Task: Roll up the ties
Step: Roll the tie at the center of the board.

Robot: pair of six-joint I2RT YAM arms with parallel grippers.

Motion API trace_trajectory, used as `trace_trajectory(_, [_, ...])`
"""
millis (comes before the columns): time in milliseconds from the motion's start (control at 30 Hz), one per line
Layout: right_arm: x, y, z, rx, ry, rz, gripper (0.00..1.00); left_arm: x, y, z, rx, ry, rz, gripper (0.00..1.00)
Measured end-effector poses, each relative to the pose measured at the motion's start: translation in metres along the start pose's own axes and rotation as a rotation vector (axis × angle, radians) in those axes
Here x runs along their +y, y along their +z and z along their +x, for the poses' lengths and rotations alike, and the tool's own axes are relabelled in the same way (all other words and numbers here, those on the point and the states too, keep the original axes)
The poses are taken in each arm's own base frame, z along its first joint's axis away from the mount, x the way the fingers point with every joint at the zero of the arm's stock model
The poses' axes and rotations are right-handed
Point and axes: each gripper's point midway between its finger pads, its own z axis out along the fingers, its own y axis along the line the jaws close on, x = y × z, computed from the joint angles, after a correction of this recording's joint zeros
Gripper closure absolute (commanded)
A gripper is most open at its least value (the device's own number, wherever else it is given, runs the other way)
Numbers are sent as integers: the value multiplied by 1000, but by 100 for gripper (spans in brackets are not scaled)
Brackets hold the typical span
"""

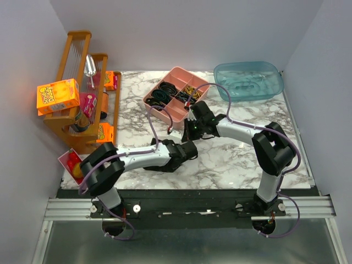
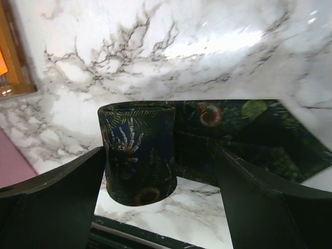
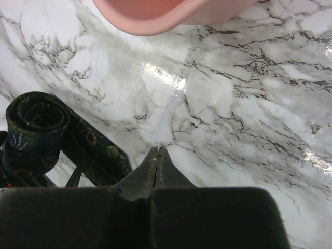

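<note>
Starting at the left, we find the left gripper [image 2: 162, 155] spread wide and holding nothing. One dark finger is just beside the dark green-black patterned fabric necktie [image 2: 137, 150] and the other is over its tail. Much of the tie is wound into a tight coil that sits on the white grey-veined marble tabletop [image 2: 155, 52] between those fingers, near the middle of the table. From above, the arms hide nearly all of it. The coil appears to stand on its edge, its axis roughly upright and its spiral facing up.

Rightward, the loose tail [image 2: 249, 129] leaves the coil and runs long and straight across the left wrist view, ending in a point at the right. Further right, the right gripper [image 3: 158, 155] is pinched fully together, its tip low over the marble just beside that tail. It does not pin the fabric. Beyond it lies the rim of the pink plastic tray [image 3: 155, 13].

To finish this roll well, we judge the left fingers should close gently around the coil's sides so the layers do not spring loose. They should then turn it along the tail's line, keeping the edges flush while the right tip holds the tail taut.
</note>
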Motion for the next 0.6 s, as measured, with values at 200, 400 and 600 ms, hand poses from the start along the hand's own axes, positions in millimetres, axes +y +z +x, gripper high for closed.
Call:
trace_trajectory(200, [1,0,0,1,-16,-3,98,-4,-25,-27,-95,-127,157,2])
trace_trajectory(400, [24,0,-3,-3,-67,-42,98,19,-37,-45,-149,-295,283,1])
trace_trajectory(600, [79,-4,-11,-24,-159,-144,98,62,-12,-37,-110,-524,346,1])
